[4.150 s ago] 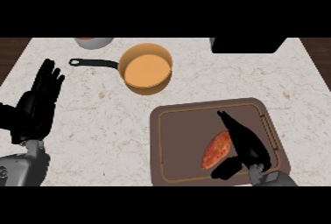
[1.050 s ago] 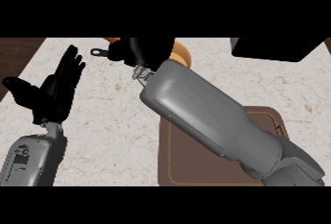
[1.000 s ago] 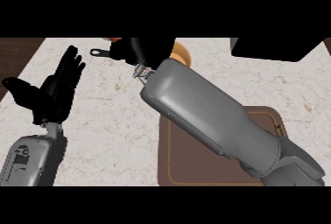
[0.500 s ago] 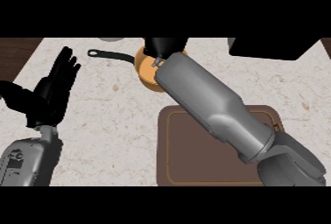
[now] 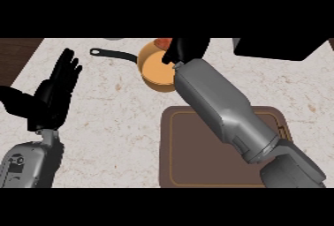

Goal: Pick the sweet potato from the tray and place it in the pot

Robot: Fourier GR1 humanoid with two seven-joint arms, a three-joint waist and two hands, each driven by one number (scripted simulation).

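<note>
The left hand [image 5: 49, 95] rests open at the left edge, fingers up, with bare counter [image 5: 117, 119] beside it. One orange pot [image 5: 155, 68] sits by the far edge. The right hand [image 5: 186, 48] curls over it; one sweet potato [image 5: 162, 43] peeks out beside the hand. One brown tray [image 5: 195, 163] lies near.

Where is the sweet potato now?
In the head view, the sweet potato is at the top centre, over the pot's far rim, beside the right hand.

pot [image 5: 155, 70] sitting at the back, tray [image 5: 202, 163] in front of it toward the right. sweet potato [image 5: 163, 43] over the pot's far rim, under right hand [image 5: 186, 47]. left hand [image 5: 49, 95] off at the left.
</note>
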